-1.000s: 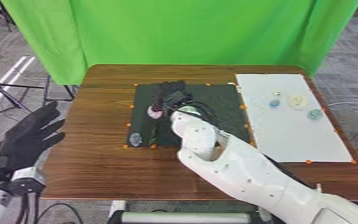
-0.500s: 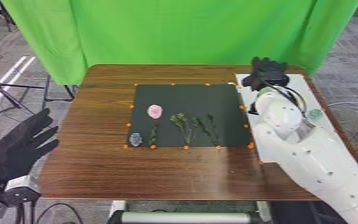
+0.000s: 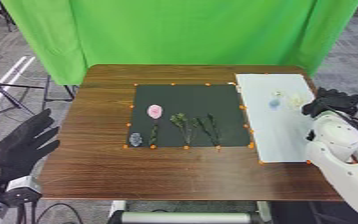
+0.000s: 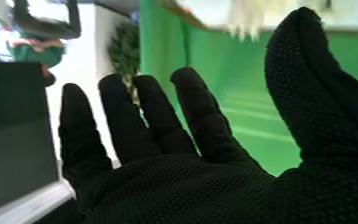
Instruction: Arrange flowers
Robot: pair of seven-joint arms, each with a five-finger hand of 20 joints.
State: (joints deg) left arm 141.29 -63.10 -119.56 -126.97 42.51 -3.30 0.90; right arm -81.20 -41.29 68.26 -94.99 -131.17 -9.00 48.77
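Behind your brown wooden counter (image 3: 87, 172) hangs a bright green curtain (image 3: 193, 35), with grey carpet (image 3: 340, 57) around. Starting from your left, you have the left hand (image 3: 15, 150) by the counter's left side, fingers straight and spread, nothing in its grasp. Next comes the black sheet (image 3: 220, 97), marked with orange dots along its edges. In its near left corner you'll find a small grey-blue flower (image 3: 135, 140); just beside that, on the right, a green stem (image 3: 153, 136) lies directly below a pink flower (image 3: 155, 111). Further right on the same sheet you have a leafy green sprig (image 3: 180, 121), its stems running toward you, and near it a thinner, darker green sprig (image 3: 213, 127). The white sheet (image 3: 286, 142) lies to the right of the black one, and on its far half you can see a blue flower (image 3: 274, 104), a tiny pale flower (image 3: 278, 93) just beyond that and a cream flower (image 3: 294, 101) to their right. Last is your right hand (image 3: 331, 105), at the counter's right edge; the right wrist view shows it wide open, fingers extended, thumb well apart from them, holding nothing
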